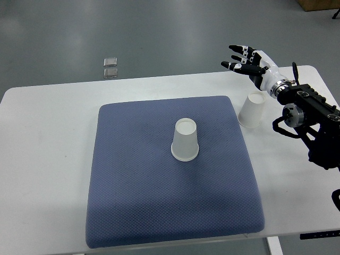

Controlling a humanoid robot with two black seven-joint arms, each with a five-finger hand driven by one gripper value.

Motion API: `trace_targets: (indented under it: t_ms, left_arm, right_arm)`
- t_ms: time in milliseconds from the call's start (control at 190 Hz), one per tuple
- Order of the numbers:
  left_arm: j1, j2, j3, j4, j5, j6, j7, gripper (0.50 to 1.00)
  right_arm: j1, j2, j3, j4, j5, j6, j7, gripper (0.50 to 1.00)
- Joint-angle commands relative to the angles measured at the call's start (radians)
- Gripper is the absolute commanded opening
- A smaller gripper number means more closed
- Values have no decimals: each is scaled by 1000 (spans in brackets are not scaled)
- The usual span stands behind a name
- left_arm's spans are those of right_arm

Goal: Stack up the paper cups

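One white paper cup (185,139) stands upside down near the middle of the blue mat (133,186). A second white paper cup (252,110) stands upside down on the white table, just off the mat's right edge. My right hand (245,59) hovers above and behind that second cup, near the table's far edge, fingers spread and holding nothing. Its arm comes in from the right edge. The left arm does not show.
The white table (48,159) carries the mat; its far edge runs behind my right hand and its front edge lies just below the mat. Two small metal plates (110,67) lie on the grey floor beyond the table.
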Motion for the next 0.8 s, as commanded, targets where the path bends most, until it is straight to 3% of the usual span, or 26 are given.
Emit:
trace_targets:
  t_ms: [0, 793]
  left_arm:
    - [0, 0, -6, -3, 0, -2, 0, 1000]
    - [3, 0, 3, 9, 0, 0, 3, 1000]
  right_arm:
    - [2, 0, 0, 0, 0, 0, 0, 913]
    - [2, -2, 2, 0, 0, 14, 8, 913]
